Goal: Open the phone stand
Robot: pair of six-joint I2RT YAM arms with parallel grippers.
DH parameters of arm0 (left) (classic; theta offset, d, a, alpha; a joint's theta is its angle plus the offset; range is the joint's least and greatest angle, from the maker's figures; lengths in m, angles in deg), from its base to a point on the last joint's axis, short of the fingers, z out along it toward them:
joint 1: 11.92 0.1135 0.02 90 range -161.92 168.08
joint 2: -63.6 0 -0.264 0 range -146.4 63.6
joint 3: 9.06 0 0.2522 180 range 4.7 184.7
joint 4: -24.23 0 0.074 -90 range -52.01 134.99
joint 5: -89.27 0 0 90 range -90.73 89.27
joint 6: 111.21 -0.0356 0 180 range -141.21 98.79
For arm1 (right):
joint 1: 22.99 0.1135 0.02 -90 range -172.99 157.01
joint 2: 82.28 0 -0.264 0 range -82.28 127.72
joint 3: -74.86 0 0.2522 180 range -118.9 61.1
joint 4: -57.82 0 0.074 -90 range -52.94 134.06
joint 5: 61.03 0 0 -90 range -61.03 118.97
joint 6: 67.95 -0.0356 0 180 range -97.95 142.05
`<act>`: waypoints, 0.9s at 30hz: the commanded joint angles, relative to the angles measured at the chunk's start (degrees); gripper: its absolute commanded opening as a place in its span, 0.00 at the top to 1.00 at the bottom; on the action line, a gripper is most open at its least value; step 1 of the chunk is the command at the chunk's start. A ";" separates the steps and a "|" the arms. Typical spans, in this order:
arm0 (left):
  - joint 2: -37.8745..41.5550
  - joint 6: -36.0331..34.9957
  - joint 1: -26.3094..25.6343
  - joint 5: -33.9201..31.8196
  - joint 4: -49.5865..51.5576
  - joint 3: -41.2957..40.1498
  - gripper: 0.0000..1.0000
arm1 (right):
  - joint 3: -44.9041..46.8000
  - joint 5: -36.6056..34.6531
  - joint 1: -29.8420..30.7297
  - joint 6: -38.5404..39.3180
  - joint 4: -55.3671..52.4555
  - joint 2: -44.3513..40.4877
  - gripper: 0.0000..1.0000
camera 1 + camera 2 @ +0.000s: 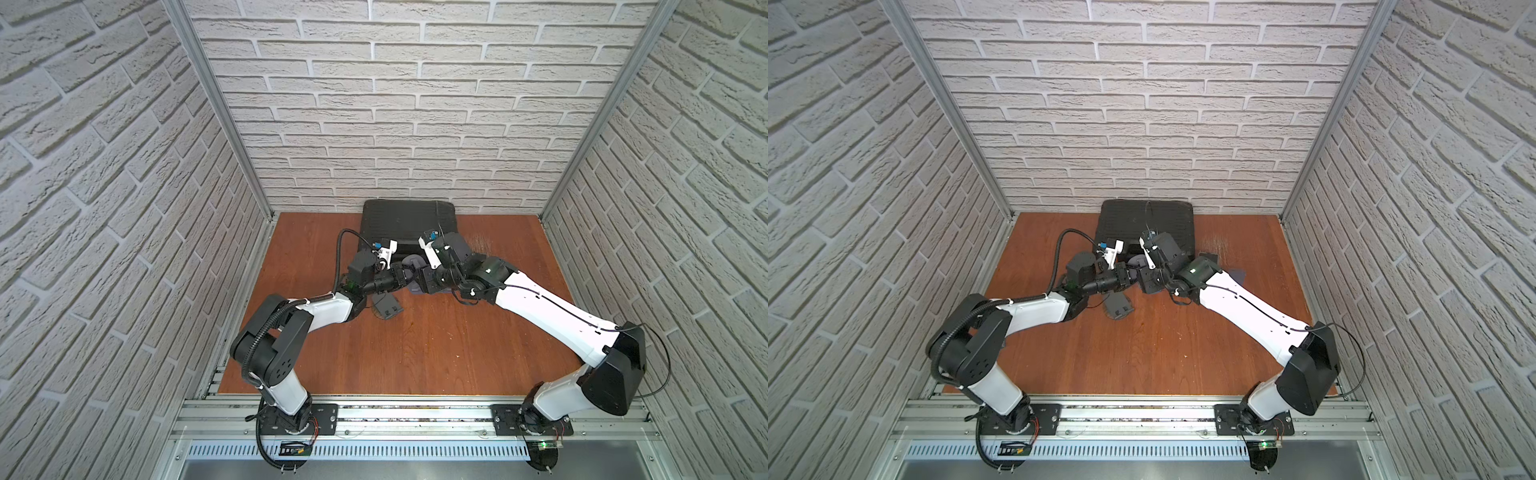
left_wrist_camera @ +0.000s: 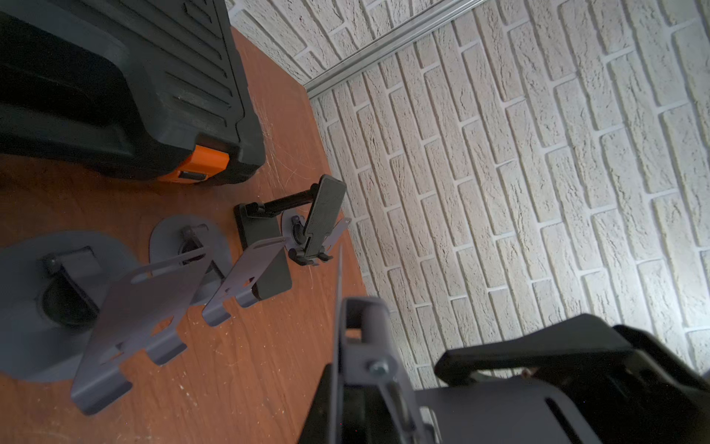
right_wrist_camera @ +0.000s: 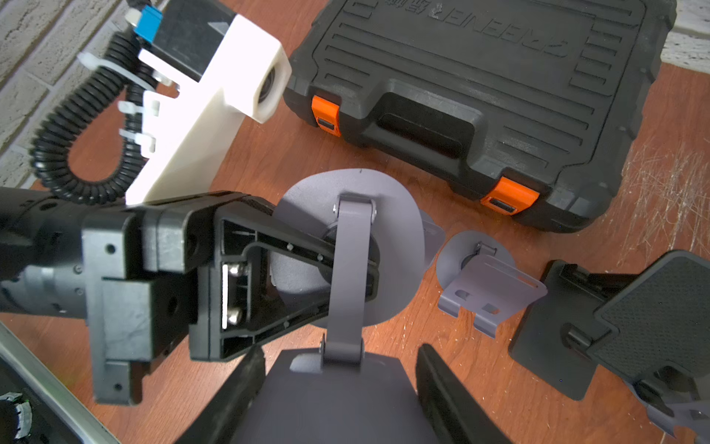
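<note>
Concerns the grey sheet-metal phone stand (image 3: pixel 347 246), found between the two arms towards the back of the brown wooden tabletop (image 1: pixel 415 353), just in front of the black ribbed plastic tool case with orange latches (image 3: pixel 480 77), and seemingly lifted clear of the wood. Shows in a top view only as a grey sliver (image 1: pixel 410 261) between the wrists. Looks partly unfolded: round base disc (image 3: pixel 307 207) turned face-on to the right wrist camera, narrow hinged link (image 3: pixel 351 300) running from it to the flat phone plate (image 3: pixel 330 403). Pinched tight at the base end by the left gripper (image 3: pixel 361 269), probably to anchor that end against the pull; exact purchase hidden behind the link. Straddled at the plate by the right gripper (image 3: pixel 340 351), fingers (image 3: pixel 442 384) on either side holding it by its edges. Judged as the midst of swinging the clamped plate about the hinge. Calls for a steady base, given the stiff-looking bolted joints. Further out, towards the right arm's side, similar grey stands (image 3: pixel 488 284) and a black textured stand (image 3: pixel 634 319), standing opened on the table, presumably parked there to keep the working spot free. Beneath the left forearm, one more dark grey stand (image 1: pixel 388 309), open or folded impossible to tell.
</note>
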State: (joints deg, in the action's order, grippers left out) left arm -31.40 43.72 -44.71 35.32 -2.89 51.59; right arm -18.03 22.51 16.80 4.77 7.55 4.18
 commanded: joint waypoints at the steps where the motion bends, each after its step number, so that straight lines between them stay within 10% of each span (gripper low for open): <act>1: 0.85 -5.97 -2.57 3.69 2.68 2.78 1.00 | -2.59 3.24 0.43 1.41 3.05 1.46 0.74; 27: 1.60 -16.12 -6.43 4.99 14.61 7.67 1.00 | -7.04 6.68 -0.62 3.73 -0.70 4.86 0.80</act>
State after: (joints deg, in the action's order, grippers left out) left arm -31.38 29.55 -47.07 34.45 13.22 57.36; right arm -23.48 25.84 15.01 5.56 -4.32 8.37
